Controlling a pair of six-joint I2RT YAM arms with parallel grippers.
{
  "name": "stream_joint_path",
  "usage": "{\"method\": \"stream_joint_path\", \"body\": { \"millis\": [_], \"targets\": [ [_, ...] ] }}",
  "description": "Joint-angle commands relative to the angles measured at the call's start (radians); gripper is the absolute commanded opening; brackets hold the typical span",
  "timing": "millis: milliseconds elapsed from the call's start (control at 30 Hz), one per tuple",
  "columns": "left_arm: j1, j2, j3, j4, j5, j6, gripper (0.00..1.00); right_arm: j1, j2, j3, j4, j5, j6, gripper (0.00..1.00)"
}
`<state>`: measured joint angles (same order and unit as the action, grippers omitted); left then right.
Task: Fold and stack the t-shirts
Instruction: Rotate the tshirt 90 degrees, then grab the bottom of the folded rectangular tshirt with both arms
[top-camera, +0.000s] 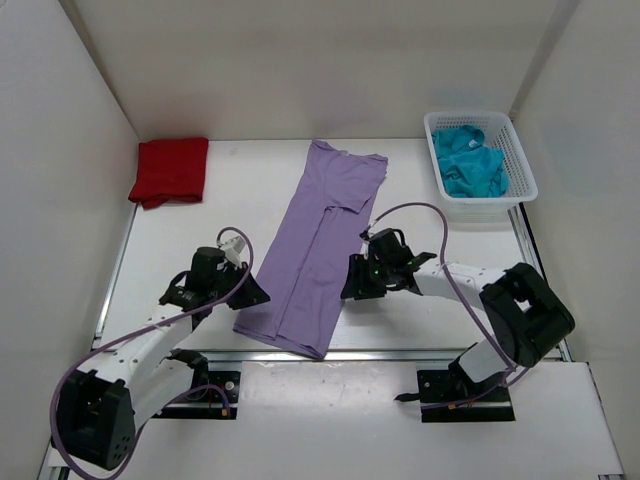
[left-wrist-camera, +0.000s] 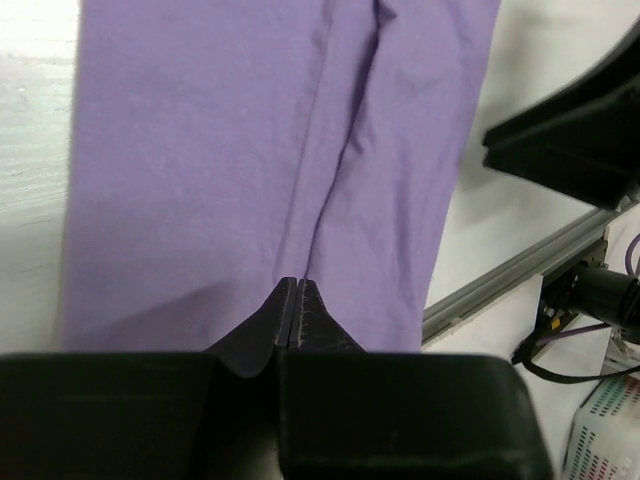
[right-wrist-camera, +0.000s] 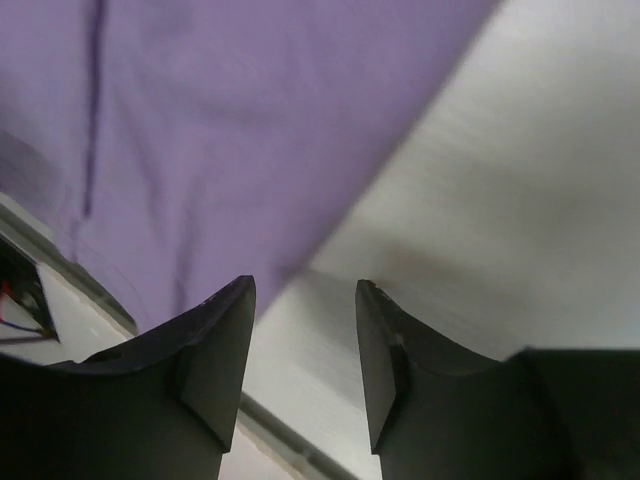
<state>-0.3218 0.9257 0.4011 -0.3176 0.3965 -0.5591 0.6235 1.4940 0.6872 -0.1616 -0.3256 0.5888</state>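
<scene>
A purple t-shirt (top-camera: 318, 245) lies in the middle of the table, both sides folded in to a long strip. It also shows in the left wrist view (left-wrist-camera: 270, 150) and the right wrist view (right-wrist-camera: 210, 120). A folded red t-shirt (top-camera: 170, 170) lies at the back left. A teal t-shirt (top-camera: 468, 165) is bunched in the white basket (top-camera: 520, 165). My left gripper (top-camera: 255, 296) is shut and empty at the strip's left edge; its closed tips (left-wrist-camera: 299, 290) sit over the cloth. My right gripper (top-camera: 350, 283) is open and empty just beside the strip's right edge (right-wrist-camera: 305, 290).
The table's metal front rail (top-camera: 400, 353) runs just below the shirt's near end. White walls close in the left, back and right sides. The right arm's cable (top-camera: 420, 215) loops over the table between the shirt and the basket.
</scene>
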Motion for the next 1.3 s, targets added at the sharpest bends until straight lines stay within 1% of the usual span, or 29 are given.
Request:
{"method": "stream_joint_path", "body": {
  "millis": [0, 33, 67, 100, 133, 167, 200, 233, 267, 333, 400, 433, 467, 500, 533, 600, 633, 667, 700, 767, 833, 867, 933, 967, 1033, 1133, 1200, 1233, 1267],
  "targets": [
    [-0.019, -0.036, 0.074, -0.057, 0.007, 0.028, 0.0, 0.012, 0.049, 0.002, 0.214, -0.01, 0.085, 0.42],
    [-0.016, -0.044, 0.073, -0.063, -0.016, 0.03, 0.0, 0.002, 0.069, 0.002, 0.25, -0.041, 0.098, 0.41],
    [-0.02, -0.044, 0.071, -0.06, -0.031, 0.033, 0.0, 0.002, 0.081, 0.0, 0.27, -0.058, 0.104, 0.35],
    [-0.01, -0.039, 0.064, -0.055, -0.036, 0.024, 0.0, -0.002, 0.112, 0.002, 0.293, -0.064, 0.112, 0.26],
    [0.004, -0.034, 0.052, -0.043, -0.015, 0.021, 0.0, -0.001, 0.133, 0.011, 0.295, -0.067, 0.114, 0.22],
    [0.01, -0.03, 0.042, -0.022, -0.009, 0.004, 0.0, -0.013, 0.14, 0.014, 0.292, -0.078, 0.106, 0.11],
    [0.003, -0.025, 0.03, 0.013, 0.011, -0.011, 0.0, -0.034, 0.147, 0.003, 0.29, -0.079, 0.108, 0.04],
    [-0.003, -0.018, 0.022, 0.015, 0.027, -0.013, 0.0, -0.068, 0.128, -0.014, 0.293, -0.081, 0.106, 0.0],
    [-0.01, -0.01, 0.016, 0.037, 0.037, -0.027, 0.0, -0.083, 0.117, -0.027, 0.281, -0.081, 0.094, 0.01],
    [-0.028, 0.033, 0.013, 0.074, 0.059, -0.036, 0.0, -0.151, 0.046, -0.066, 0.237, -0.081, 0.04, 0.0],
    [-0.068, 0.062, 0.019, 0.08, 0.032, -0.038, 0.0, -0.266, -0.007, -0.092, 0.203, -0.098, -0.007, 0.0],
    [-0.098, 0.082, 0.031, 0.084, 0.01, -0.036, 0.0, -0.327, -0.029, -0.106, 0.183, -0.131, -0.033, 0.04],
    [-0.13, 0.099, 0.056, 0.084, -0.013, -0.035, 0.0, -0.356, -0.052, -0.113, 0.162, -0.165, -0.059, 0.08],
    [-0.163, 0.119, 0.067, 0.071, -0.034, -0.027, 0.0, -0.382, -0.075, -0.114, 0.119, -0.182, -0.073, 0.22],
    [-0.174, 0.127, 0.07, 0.055, -0.051, -0.019, 0.02, -0.404, -0.092, -0.11, 0.096, -0.185, -0.095, 0.33],
    [-0.2, 0.145, 0.082, 0.032, -0.074, -0.002, 0.17, -0.416, -0.159, -0.118, 0.022, -0.172, -0.122, 0.4],
    [-0.2, 0.151, 0.078, 0.032, -0.07, 0.004, 0.22, -0.416, -0.185, -0.139, -0.001, -0.165, -0.122, 0.42],
    [-0.2, 0.157, 0.067, 0.028, -0.061, 0.008, 0.32, -0.418, -0.237, -0.175, -0.03, -0.147, -0.113, 0.43],
    [-0.209, 0.166, 0.062, 0.014, -0.061, 0.019, 0.4, -0.41, -0.289, -0.205, -0.068, -0.148, -0.11, 0.43],
    [-0.23, 0.166, 0.056, -0.023, -0.077, 0.031, 0.48, -0.38, -0.369, -0.27, -0.101, -0.158, -0.069, 0.42],
    [-0.237, 0.173, 0.038, -0.064, -0.11, 0.034, 0.53, -0.323, -0.466, -0.334, -0.154, -0.155, -0.021, 0.41],
    [-0.24, 0.162, 0.027, -0.08, -0.107, 0.039, 0.54, -0.282, -0.491, -0.365, -0.164, -0.148, 0.003, 0.42],
    [-0.234, 0.162, 0.005, -0.084, -0.075, 0.034, 0.6, -0.236, -0.589, -0.408, -0.203, -0.144, 0.055, 0.41],
    [-0.234, 0.165, 0.001, -0.077, -0.073, 0.027, 0.61, -0.214, -0.613, -0.437, -0.19, -0.15, 0.101, 0.41],
    [-0.27, 0.174, -0.014, -0.051, -0.044, 0.004, 0.65, -0.189, -0.678, -0.494, -0.141, -0.182, 0.172, 0.42],
    [-0.313, 0.202, -0.025, -0.025, -0.042, -0.025, 0.65, -0.159, -0.686, -0.525, -0.078, -0.178, 0.219, 0.42],
    [-0.327, 0.208, -0.039, 0.009, -0.028, -0.048, 0.62, -0.14, -0.672, -0.534, -0.047, -0.181, 0.241, 0.4],
    [-0.33, 0.208, -0.045, 0.021, -0.016, -0.056, 0.59, -0.133, -0.652, -0.529, -0.03, -0.19, 0.238, 0.36],
    [-0.329, 0.206, -0.051, 0.02, -0.007, -0.056, 0.53, -0.125, -0.64, -0.534, -0.012, -0.197, 0.243, 0.33]
  ]
}}
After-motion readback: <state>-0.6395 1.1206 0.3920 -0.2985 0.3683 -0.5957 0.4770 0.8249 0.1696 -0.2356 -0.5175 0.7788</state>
